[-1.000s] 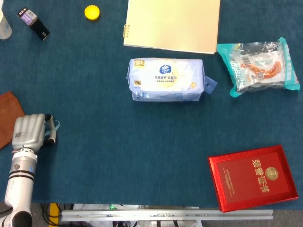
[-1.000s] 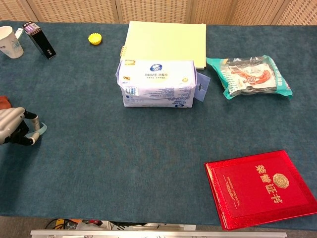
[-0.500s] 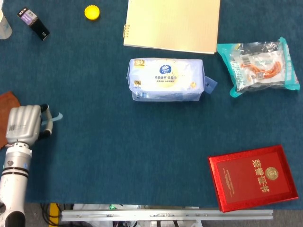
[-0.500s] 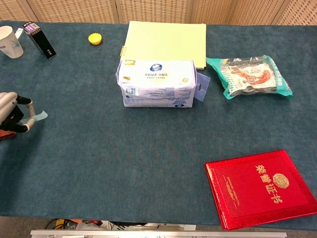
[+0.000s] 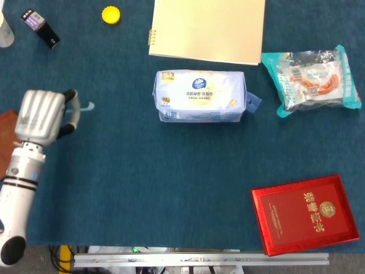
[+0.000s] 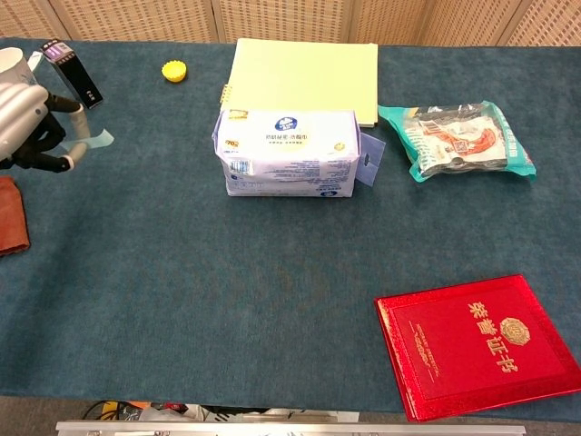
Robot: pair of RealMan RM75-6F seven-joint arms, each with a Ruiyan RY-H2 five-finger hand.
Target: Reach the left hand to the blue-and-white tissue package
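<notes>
The blue-and-white tissue package [image 5: 199, 97] lies flat in the middle of the blue table, just in front of the notebook; the chest view shows the package [image 6: 289, 153] as well. My left hand [image 5: 41, 117] hovers at the table's left side, well to the left of the package and clear of it. It holds a thin light-blue strip. Its fingers bend downward and the thumb sticks out toward the package. In the chest view the left hand [image 6: 27, 123] sits at the left edge of the frame. My right hand does not appear in either view.
A yellow notebook [image 5: 208, 28] lies behind the package, a teal snack bag [image 5: 312, 77] to its right, and a red booklet [image 5: 305, 214] at front right. A yellow cap [image 5: 110, 14], a black box [image 5: 40, 27] and a cup [image 6: 14, 65] stand at back left. A brown item [image 6: 11, 213] lies below my left hand.
My left hand has risen and moved away from the table's front edge toward the back, and slightly right toward the package. The light-blue strip has moved with it.
</notes>
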